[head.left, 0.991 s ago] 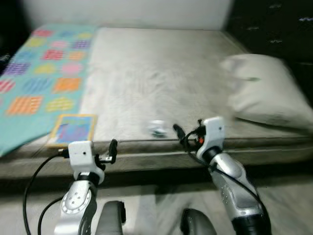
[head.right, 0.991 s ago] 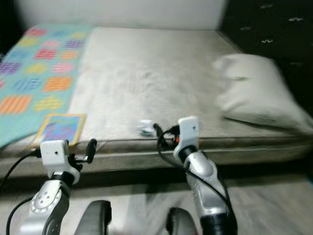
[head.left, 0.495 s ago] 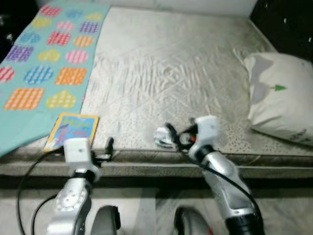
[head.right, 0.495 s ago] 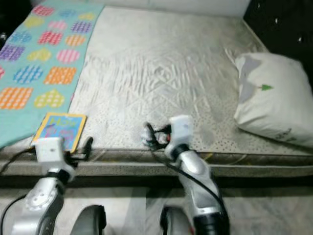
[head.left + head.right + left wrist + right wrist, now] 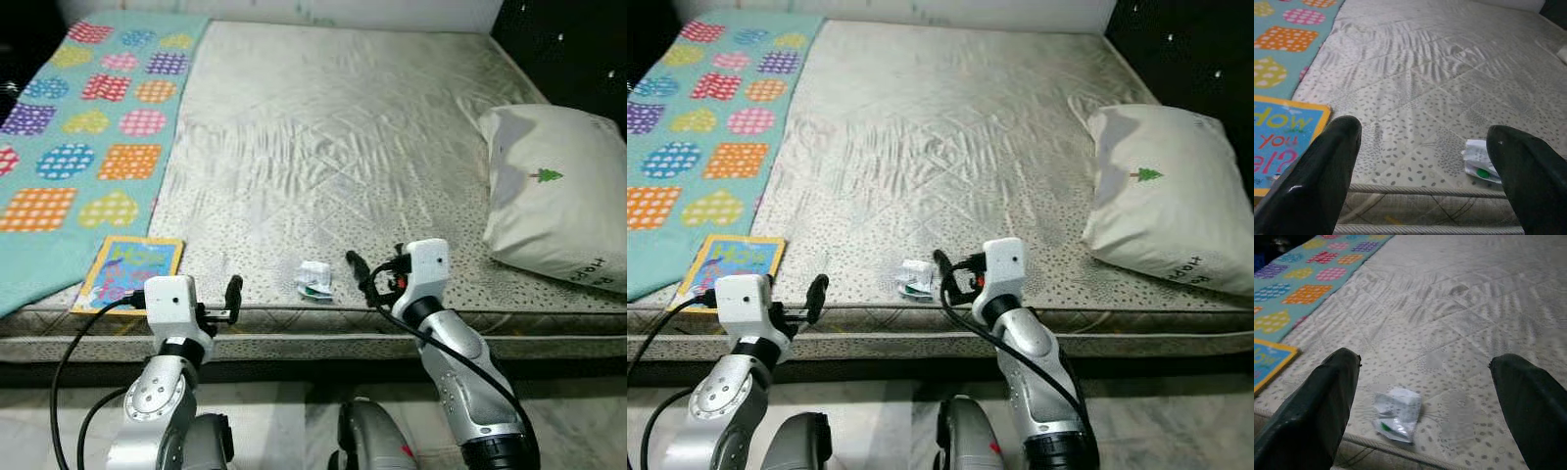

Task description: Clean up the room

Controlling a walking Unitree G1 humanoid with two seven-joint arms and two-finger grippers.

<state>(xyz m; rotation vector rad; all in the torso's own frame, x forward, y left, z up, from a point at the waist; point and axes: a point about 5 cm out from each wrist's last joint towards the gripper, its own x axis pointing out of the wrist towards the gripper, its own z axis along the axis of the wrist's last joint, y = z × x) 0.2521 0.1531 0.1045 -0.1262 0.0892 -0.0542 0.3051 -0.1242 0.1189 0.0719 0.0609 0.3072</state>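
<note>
Left eye view: you are facing the near edge of a bed (image 5: 323, 137) with a quilted, speckled grey mattress cover. A small crumpled wrapper (image 5: 314, 278), white with a green mark, lies near that edge. Your right gripper (image 5: 359, 269) hovers just beside the wrapper, apart from it. Your left gripper (image 5: 232, 292) hangs at the mattress edge, near a children's book (image 5: 127, 271).

Right eye view: a patterned teal blanket (image 5: 700, 108) covers the left part of the bed, and a soft white pillow (image 5: 1171, 196) lies at the right.

Left wrist view: the left fingers (image 5: 1317, 181) are spread wide and hold nothing. The glossy book cover and the wrapper lie beyond them.

Right wrist view: the right fingers (image 5: 1322, 406) are spread wide, and the wrapper (image 5: 1397, 412) sits between them but further ahead.

The step in hand appears to be picking up the wrapper. Advance the right gripper until the wrapper lies squarely between the fingertips. Lower lightly, because the mattress yields and the thin, creased film may slide or flatten. Pinch the raised folds, not the flat edge.
</note>
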